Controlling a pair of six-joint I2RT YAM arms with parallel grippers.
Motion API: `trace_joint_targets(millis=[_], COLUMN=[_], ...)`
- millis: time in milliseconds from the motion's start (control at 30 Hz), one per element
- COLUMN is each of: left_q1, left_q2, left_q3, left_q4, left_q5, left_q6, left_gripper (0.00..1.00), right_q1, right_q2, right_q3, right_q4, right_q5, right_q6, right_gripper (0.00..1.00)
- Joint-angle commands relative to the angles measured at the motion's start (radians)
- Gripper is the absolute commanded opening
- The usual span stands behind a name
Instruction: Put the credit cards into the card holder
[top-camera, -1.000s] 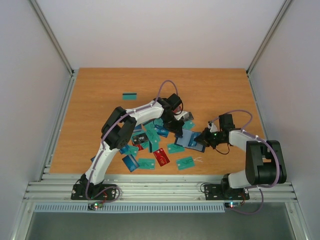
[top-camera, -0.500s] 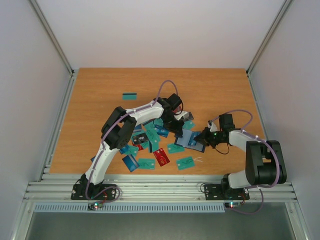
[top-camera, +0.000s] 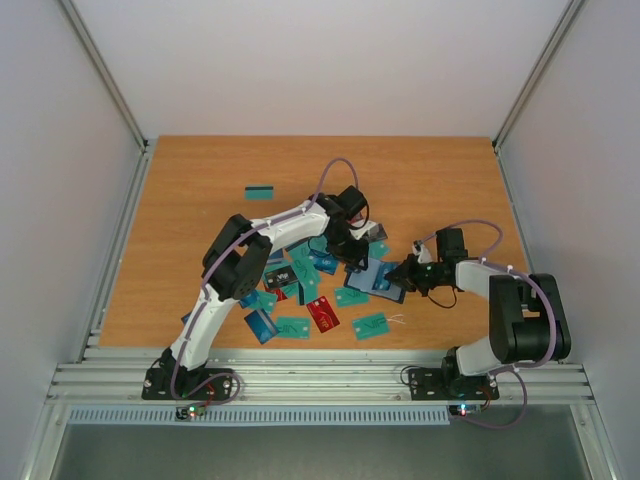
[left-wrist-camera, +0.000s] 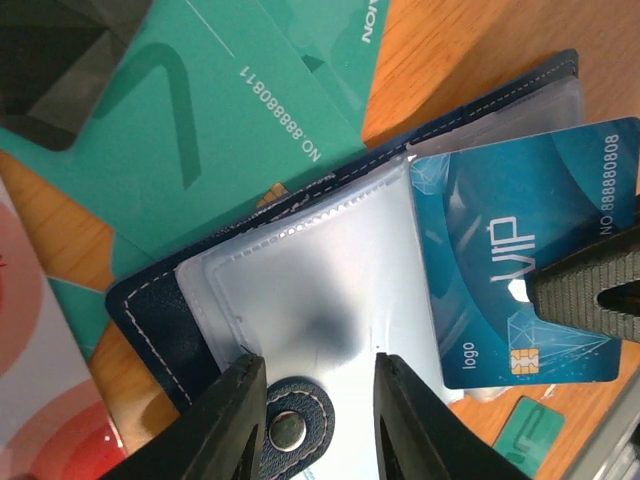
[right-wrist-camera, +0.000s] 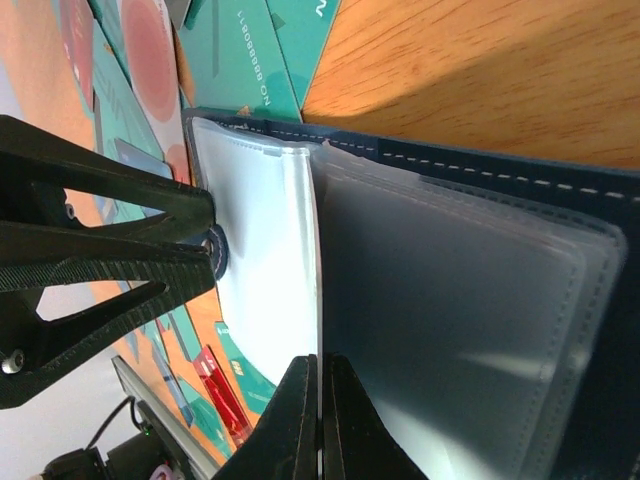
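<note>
The navy card holder (top-camera: 375, 277) lies open on the table, its clear sleeves up. My left gripper (top-camera: 355, 254) is open and rests on it, the jaws either side of the clasp tab (left-wrist-camera: 290, 430), in the left wrist view (left-wrist-camera: 320, 400). My right gripper (top-camera: 404, 274) is shut on a blue VIP card (left-wrist-camera: 520, 280) whose left end lies at the mouth of a sleeve (left-wrist-camera: 320, 290). In the right wrist view (right-wrist-camera: 320, 400) this card (right-wrist-camera: 318, 300) shows edge-on against the holder's sleeves (right-wrist-camera: 460, 330). Several teal, blue and red cards (top-camera: 323, 315) lie scattered left of the holder.
One teal card (top-camera: 260, 192) lies alone at the far left of the wooden table (top-camera: 430, 180). A teal card (top-camera: 370, 325) lies in front of the holder. Teal cards (left-wrist-camera: 200, 130) lie under the holder's far edge. Grey walls stand on three sides.
My right gripper has moved a little to the left with the blue card, toward the holder. My left gripper has shifted slightly and stays on the holder.
</note>
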Motion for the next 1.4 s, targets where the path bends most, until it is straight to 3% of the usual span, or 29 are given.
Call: trace_joint_targets(millis=[0,233,400,967,1367], left_q1=[0.006,0.007,0.006,0.0,-0.001], left_q2=[-0.012,-0.049,-0.074,0.003,0.011], left_q3=[-0.014,-0.045,-0.074,-0.079,-0.08], left_q4=[-0.05,-0.04,-0.029,-0.039,-0.038], left_q5=[-0.142,-0.166,-0.163,-0.11,-0.099], left_q6=[0.025,0.039,0.05,0.048,0.039], left_gripper=[0.35,0.51,0.55,0.25,0.2], right_q1=[-0.003,-0.003,-0.002,0.037,0.062], right_q2=[0.019,0.012,0.004,-0.001,0.002], right_q3=[-0.017,-0.027,-0.034,-0.062,-0.06], right_q4=[0.031,0.049,0.068,0.158,0.161], right_q5=[-0.009,0.001,-0.005,-0.016,0.005], right_q6=[0.01,0.021,0.035,0.074,0.069], right_gripper=[0.01,0.01,0.01,0.01,0.01])
